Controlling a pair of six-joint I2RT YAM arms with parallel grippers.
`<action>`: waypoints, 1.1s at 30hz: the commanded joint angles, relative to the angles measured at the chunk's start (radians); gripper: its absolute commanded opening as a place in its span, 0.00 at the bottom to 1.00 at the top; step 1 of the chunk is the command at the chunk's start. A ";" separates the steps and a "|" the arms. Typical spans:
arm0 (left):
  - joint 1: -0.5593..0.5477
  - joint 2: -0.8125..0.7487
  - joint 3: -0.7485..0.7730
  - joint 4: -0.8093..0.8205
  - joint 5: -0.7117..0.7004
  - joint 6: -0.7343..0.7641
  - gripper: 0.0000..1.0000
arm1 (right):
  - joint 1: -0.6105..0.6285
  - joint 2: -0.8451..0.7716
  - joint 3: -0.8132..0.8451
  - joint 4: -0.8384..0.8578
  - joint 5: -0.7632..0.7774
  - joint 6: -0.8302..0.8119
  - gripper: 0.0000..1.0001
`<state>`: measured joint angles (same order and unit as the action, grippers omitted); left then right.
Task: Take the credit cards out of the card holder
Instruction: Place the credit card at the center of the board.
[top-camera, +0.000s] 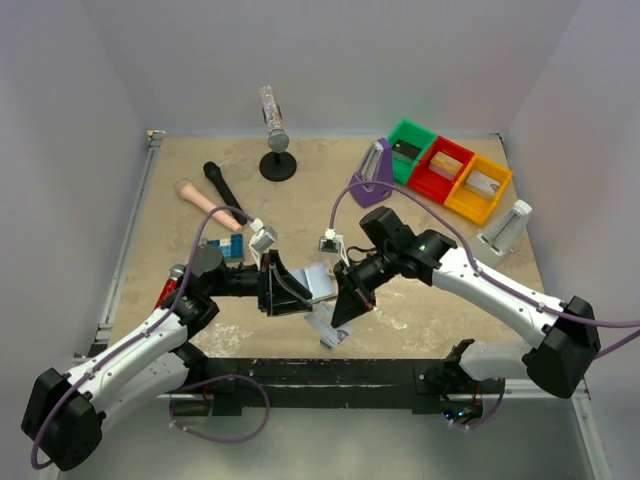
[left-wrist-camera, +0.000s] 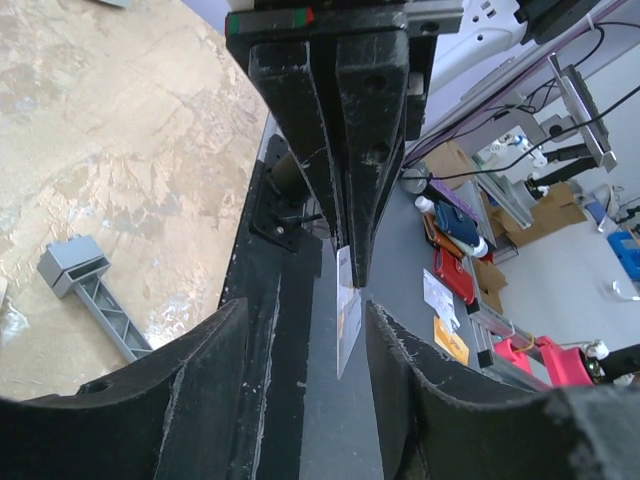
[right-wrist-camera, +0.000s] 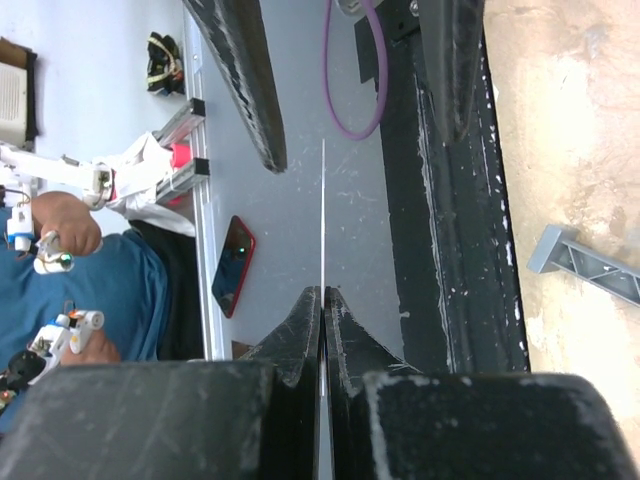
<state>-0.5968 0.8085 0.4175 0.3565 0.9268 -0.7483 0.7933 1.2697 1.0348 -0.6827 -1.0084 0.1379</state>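
**Left wrist: card (left-wrist-camera: 347, 322) pinched in right claw (left-wrist-camera: 352, 272)**

Edge-on, the card juts from the right claw's pressed-together tips, in the air near the grey bar (left-wrist-camera: 85, 285). Left claw (left-wrist-camera: 305, 325) is spread, a finger on each side of the card, apart from it. Bar lies flat on the mottled surface (left-wrist-camera: 120, 130).

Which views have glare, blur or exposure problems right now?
Top external: even, soft light, no glare on the beige mottled tabletop. Left wrist: the left hand's black fingers fill the bottom, dark and soft; the thin pale card is sharp enough; the table edge bows, wide-angle. Right wrist: the card is edge-on, only a bright line; the right hand pinching it is underexposed.
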 joint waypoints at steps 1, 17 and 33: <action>-0.017 0.015 0.049 0.012 0.046 -0.006 0.56 | 0.009 -0.003 0.062 -0.015 0.027 -0.011 0.00; -0.021 0.029 0.049 0.032 0.072 -0.036 0.32 | 0.021 0.026 0.111 -0.038 0.057 -0.017 0.00; -0.023 0.028 0.037 0.058 0.063 -0.074 0.00 | 0.023 0.013 0.113 -0.028 0.067 0.000 0.33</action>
<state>-0.6178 0.8452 0.4244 0.3744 0.9928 -0.8043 0.8116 1.3022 1.1019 -0.7189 -0.9455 0.1387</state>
